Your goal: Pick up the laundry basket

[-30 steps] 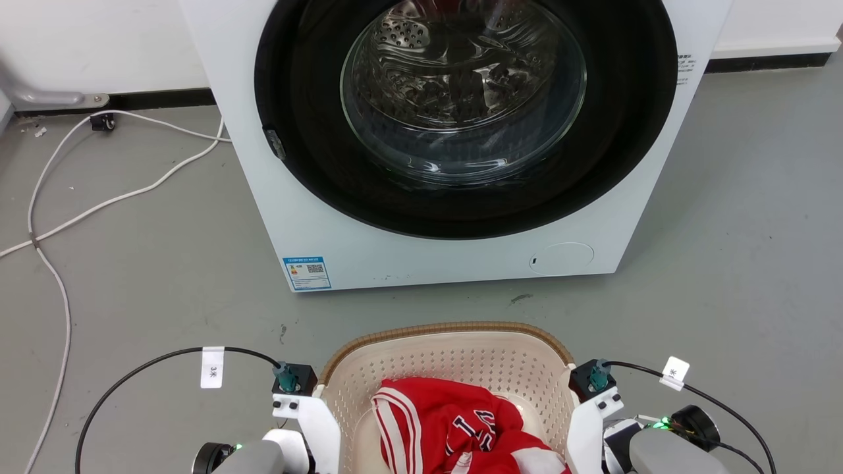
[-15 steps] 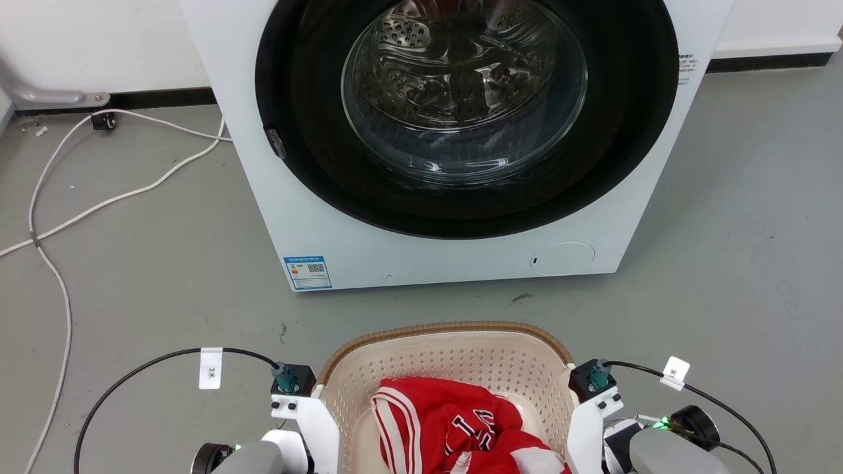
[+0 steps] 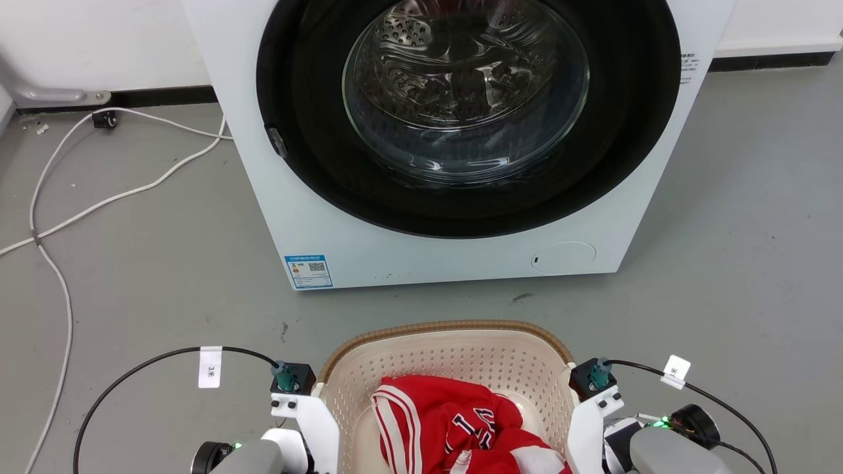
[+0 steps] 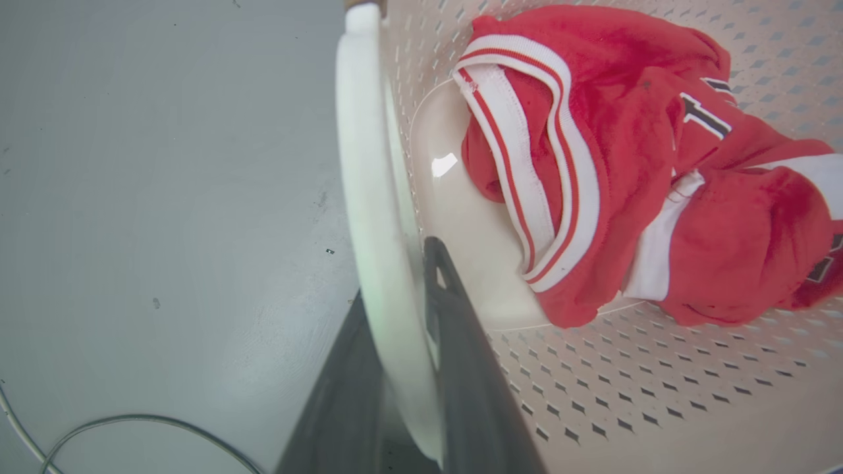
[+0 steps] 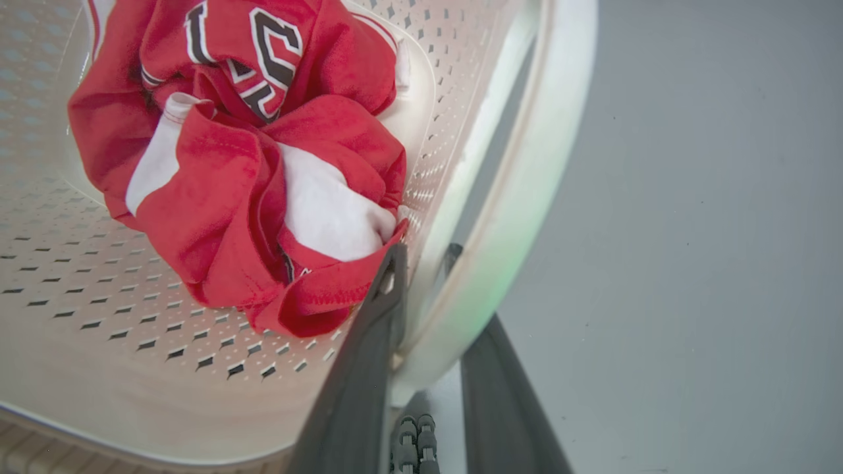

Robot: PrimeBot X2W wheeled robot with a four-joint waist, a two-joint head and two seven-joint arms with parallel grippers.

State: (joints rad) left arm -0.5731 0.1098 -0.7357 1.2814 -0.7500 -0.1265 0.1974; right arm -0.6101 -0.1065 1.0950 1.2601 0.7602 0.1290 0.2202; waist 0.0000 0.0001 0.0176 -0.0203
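The laundry basket [image 3: 448, 327], cream with perforated walls and a brown woven-look rim, sits at the bottom middle of the head view, between my two wrists. A red jersey [image 3: 454, 421] lies crumpled inside it. In the left wrist view my left gripper [image 4: 395, 276] is shut on the basket's white side handle [image 4: 369, 197], one dark finger inside the basket and one outside. In the right wrist view my right gripper [image 5: 425, 253] grips the other white handle [image 5: 527, 197] the same way, its inner finger touching the jersey [image 5: 224, 184].
A white front-loading washing machine [image 3: 316, 217] with its round glass door shut stands just beyond the basket. White cables [image 3: 99, 204] trail over the grey floor at the left. Open floor [image 3: 757, 263] lies to the right.
The basket and both wrists sit very slightly higher in the head view than a second ago. Both grips look the same.
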